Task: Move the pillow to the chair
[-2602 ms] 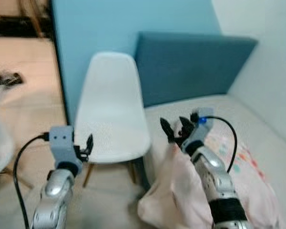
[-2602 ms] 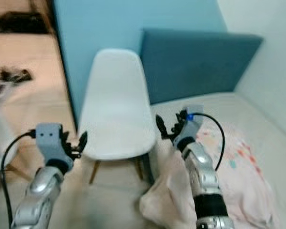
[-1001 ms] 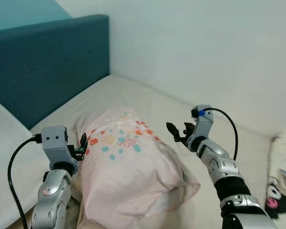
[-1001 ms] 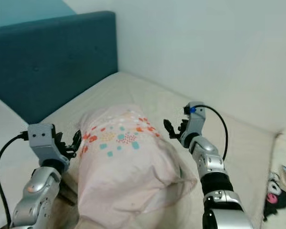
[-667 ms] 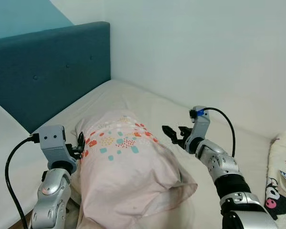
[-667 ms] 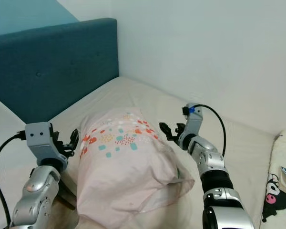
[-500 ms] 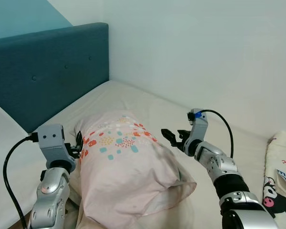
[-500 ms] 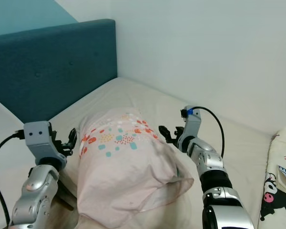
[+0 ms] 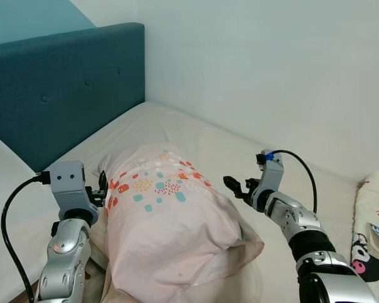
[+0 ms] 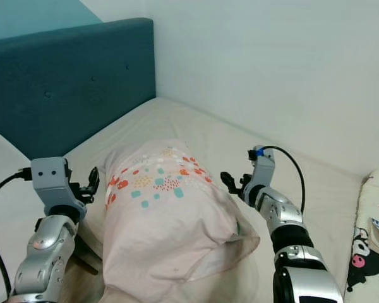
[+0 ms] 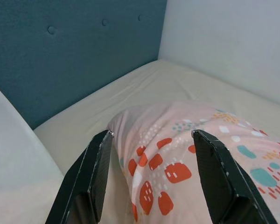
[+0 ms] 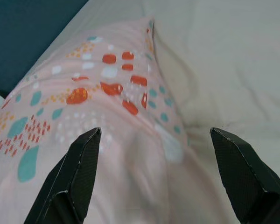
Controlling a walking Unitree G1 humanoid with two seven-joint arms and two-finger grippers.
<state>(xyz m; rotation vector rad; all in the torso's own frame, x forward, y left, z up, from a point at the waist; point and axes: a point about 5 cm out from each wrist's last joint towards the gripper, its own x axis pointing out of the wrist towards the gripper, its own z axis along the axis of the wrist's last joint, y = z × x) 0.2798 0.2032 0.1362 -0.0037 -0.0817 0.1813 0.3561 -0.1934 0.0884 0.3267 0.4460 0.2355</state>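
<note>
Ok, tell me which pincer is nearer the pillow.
Left. The left pincer sits close to the pillow at its left edge; the right pincer hovers just off its right side.

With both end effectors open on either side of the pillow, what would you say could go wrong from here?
The pillow is soft and much wider than either open end effector, so a pinch by the left end effector or right end effector may catch only loose fabric and slip. Lifted from the two sides, its middle could sag and drag on the bed. The patterned cloth lies near the right arm and could get snagged.
</note>
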